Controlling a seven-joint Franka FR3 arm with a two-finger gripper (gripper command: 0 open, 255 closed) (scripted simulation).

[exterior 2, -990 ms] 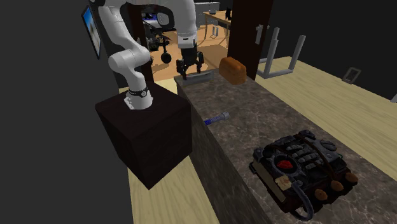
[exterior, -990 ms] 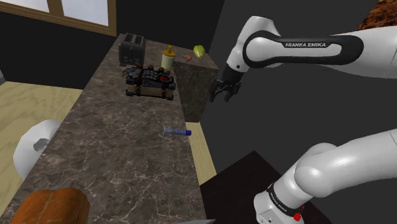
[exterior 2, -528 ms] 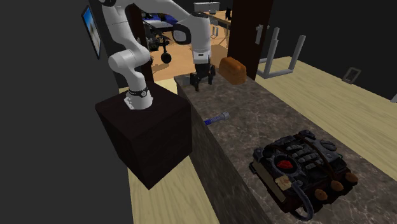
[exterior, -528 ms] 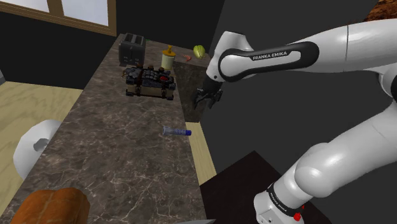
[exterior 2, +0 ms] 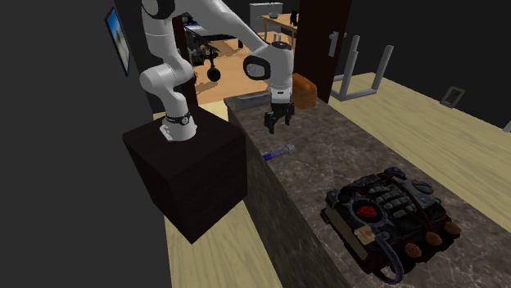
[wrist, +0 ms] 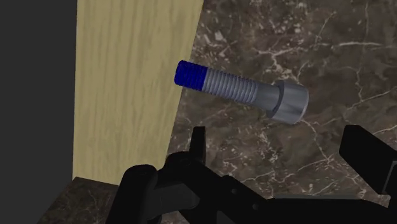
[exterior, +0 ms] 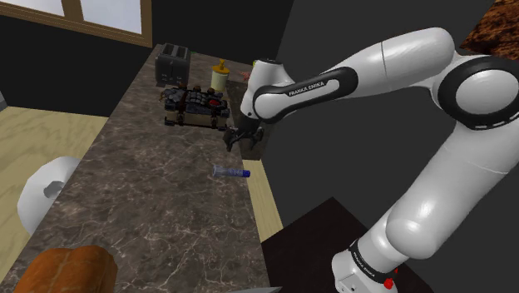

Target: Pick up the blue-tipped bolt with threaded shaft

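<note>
One bolt (wrist: 245, 90) flat at counter (exterior: 150, 191) edge, blue tip just past it; gripper (wrist: 283, 143) hovering near, fingers (wrist: 198, 141) spread, clasping nothing.

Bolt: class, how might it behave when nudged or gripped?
The bolt lies on its side and is round-shafted, so a nudge would probably roll it. Its blue tip sits at the counter edge, so it might drop off. It looks rigid.

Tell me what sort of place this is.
Probably a home kitchen: a long dark stone-patterned counter, what looks like a toaster at its far end, and a brown loaf of bread on it. Wood flooring runs beside the counter.
</note>
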